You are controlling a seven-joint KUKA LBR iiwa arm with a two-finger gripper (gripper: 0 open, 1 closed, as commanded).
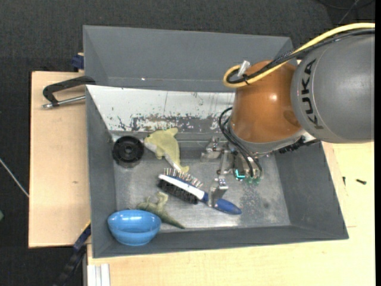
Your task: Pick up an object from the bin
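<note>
Grey metal bin (98, 177) seen from above, with the arm (339, 82) entering from the right of the view. An orange cover (262, 109) and a yellow cable (309, 43) sit at the wrist; below them the tool (219, 186) hangs low in the bin.

Landmark: the brush (181, 187), with a dark head, pale bristles and a blue handle. It lies flat on the bin floor, head to the upper left, handle end to the lower right.

The tool's tip stands over the brush's handle, about where the blue part begins. Whether it touches the handle or is just above it cannot be told. Whether the tool is apart, together or clamped on the handle cannot be told either, since its lower end overlaps the handle in this view.

- Up-left of the brush, near its head: a limp, pale yellow piece (165, 144).
- Farther left, well apart from the brush: a black disc (127, 149).
- Down-left of the brush, just beside its head: an olive figure (158, 208).
- Beyond the figure, still farther down-left of the brush: a blue bowl (134, 226), upright, just beside the figure.
</note>
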